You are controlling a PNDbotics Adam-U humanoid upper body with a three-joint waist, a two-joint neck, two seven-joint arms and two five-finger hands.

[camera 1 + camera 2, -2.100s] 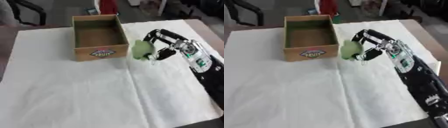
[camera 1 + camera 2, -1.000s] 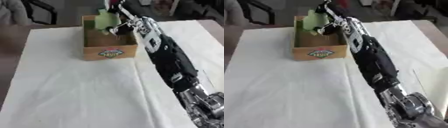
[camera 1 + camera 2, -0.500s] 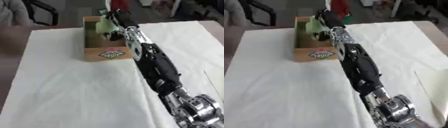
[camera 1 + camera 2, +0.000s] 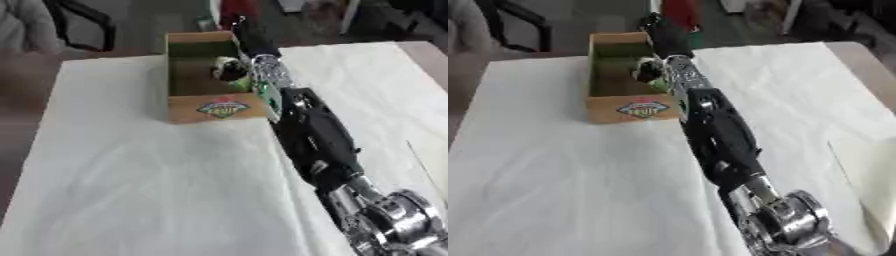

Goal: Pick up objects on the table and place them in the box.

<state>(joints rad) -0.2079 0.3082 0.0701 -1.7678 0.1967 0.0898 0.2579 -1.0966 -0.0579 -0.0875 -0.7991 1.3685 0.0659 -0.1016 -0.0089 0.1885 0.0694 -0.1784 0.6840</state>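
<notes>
Since two seconds ago your right hand (image 4: 248,37) has carried the green object (image 4: 229,70) from mid-table up into the box (image 4: 214,107), upper centre. It looks light and soft; cradle its sides. Fingers are blurred: whether they clasp it, you cannot tell. Left hand unseen.

Right arm stretched far forward up the frame, hand (image 4: 248,36) at its end, fingers unclear

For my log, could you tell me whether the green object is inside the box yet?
Inside: the green object shows within the box walls, beneath the right hand.
</notes>
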